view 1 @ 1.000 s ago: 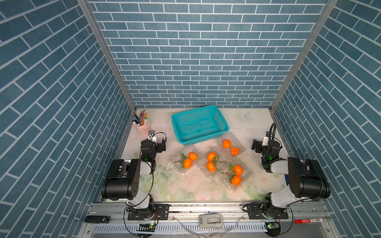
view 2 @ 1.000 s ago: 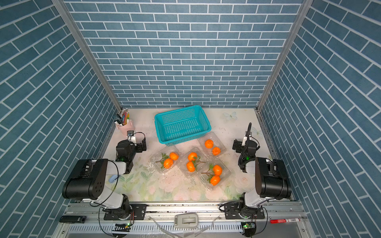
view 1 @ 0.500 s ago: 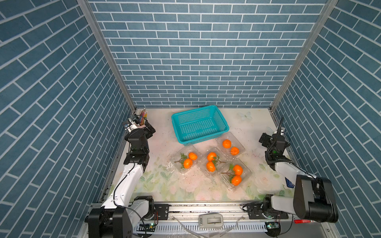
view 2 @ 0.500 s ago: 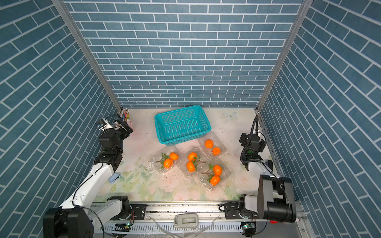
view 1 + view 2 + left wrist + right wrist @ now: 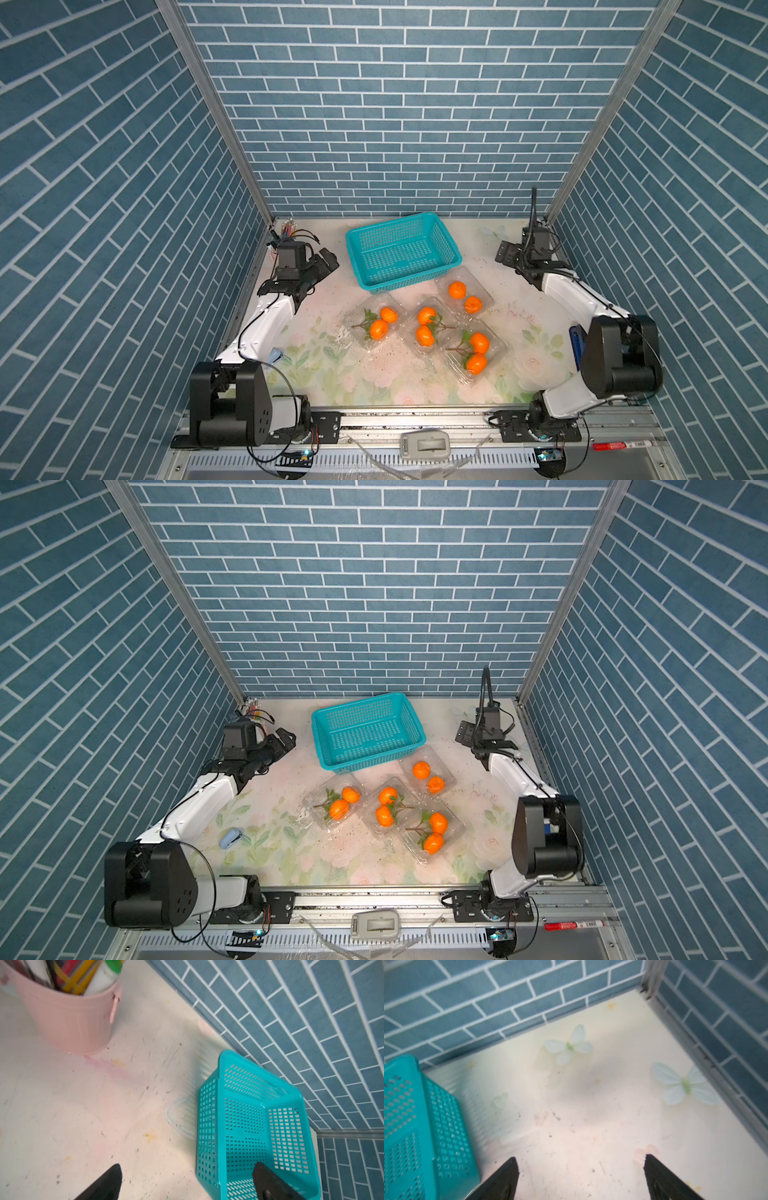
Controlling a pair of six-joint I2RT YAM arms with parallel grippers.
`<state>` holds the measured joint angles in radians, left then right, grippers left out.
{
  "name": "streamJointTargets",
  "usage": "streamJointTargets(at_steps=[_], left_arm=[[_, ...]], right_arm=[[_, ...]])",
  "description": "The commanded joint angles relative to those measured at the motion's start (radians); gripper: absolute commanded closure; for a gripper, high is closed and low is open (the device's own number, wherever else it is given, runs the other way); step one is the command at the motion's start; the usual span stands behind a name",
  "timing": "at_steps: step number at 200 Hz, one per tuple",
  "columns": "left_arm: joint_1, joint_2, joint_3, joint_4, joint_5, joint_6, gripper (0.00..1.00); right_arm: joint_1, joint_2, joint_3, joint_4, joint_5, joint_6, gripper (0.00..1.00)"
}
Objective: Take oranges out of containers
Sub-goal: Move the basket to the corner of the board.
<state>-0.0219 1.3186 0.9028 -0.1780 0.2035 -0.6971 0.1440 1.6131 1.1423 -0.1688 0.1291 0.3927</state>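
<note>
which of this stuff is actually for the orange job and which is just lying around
For the job:
eight oranges
four clear containers, two oranges in each

Just lying about:
teal basket, though it may be a drop spot
pink pen cup
small pale blue item
red marker

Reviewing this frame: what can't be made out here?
Containers: lids latched or open unclear in both top views; clear plastic, too small.
Oranges: absent from both wrist views.
Pink cup: cut off by the left wrist view's edge; the left arm mostly hides it in top views.
Pale-blue item: too small to identify in a top view.
Left claw, right claw: fingers cut off by wrist-view edges; both open.
</note>
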Motion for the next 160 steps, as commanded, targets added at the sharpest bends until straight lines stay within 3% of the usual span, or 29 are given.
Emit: streamJointTargets(at_steps=[1, 31, 41, 64, 82, 160], left_arm=[[-0.007, 0.013, 0.011, -0.039, 0.040, -0.018, 0.01], [-0.011, 0.045, -0.002, 0.011, 0.099, -0.074, 0.01], [-0.020, 0.048, -0.010, 0.033, 0.095, -0.082, 0.01], [-0.040, 0.077, 0.012, 0.050, 0.083, -0.082, 0.01], [-0.062, 0.125, 0.042, 0.073, 0.099, -0.088, 0.01], [-0.103, 0.355, 0.186, 0.129, 0.063, -0.116, 0.01]], right_arm=[[0.037, 0.100, 0.126, -0.195, -0.053, -0.022, 0.09], [0.079, 0.222, 0.256, -0.249, -0.088, -0.047, 0.16], [0.091, 0.250, 0.290, -0.266, -0.102, -0.056, 0.22], [0.108, 0.315, 0.367, -0.311, -0.106, -0.080, 0.24], [0.116, 0.353, 0.412, -0.322, -0.137, -0.077, 0.32], [0.174, 0.444, 0.580, -0.335, -0.201, -0.042, 0.34]])
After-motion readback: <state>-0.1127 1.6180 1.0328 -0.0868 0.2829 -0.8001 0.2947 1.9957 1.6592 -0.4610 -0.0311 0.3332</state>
